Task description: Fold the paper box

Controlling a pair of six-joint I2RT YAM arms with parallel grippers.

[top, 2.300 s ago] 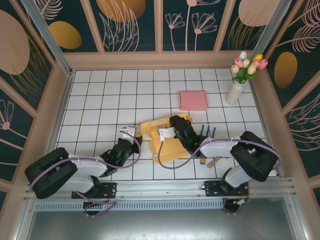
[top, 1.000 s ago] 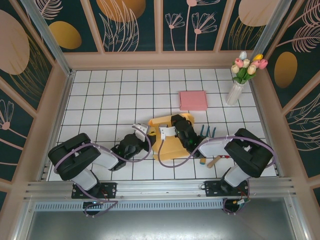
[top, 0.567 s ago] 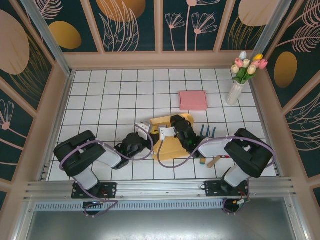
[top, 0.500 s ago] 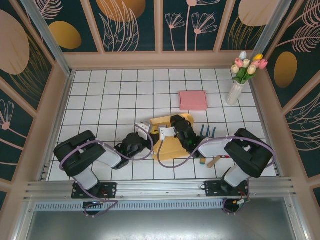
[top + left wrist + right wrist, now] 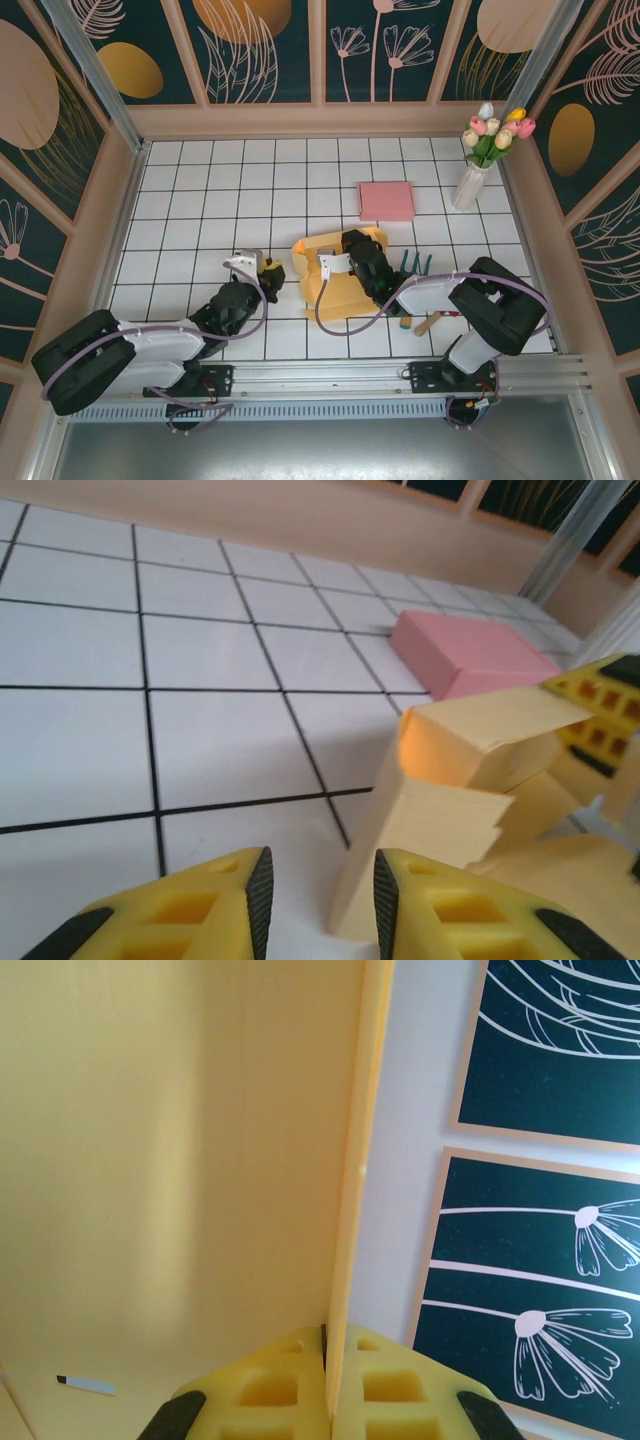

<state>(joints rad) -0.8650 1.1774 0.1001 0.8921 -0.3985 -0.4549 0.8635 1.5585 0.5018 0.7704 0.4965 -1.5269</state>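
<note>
**The paper box (image 5: 450, 780) lies right of my left gripper (image 5: 322, 880)**

My left gripper stands partly open and holds nothing. The box is just ahead to its right, with a raised flap toward it. My right gripper (image 5: 325, 1338) is pinched on one box wall, so it is nearer

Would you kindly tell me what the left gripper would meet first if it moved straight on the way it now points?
Most likely the near upright flap of the yellow paper box, just ahead of the left gripper.

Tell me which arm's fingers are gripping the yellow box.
The right fingers, pinched shut on a yellow box panel; the left fingers are parted beside it, holding nothing.
</note>
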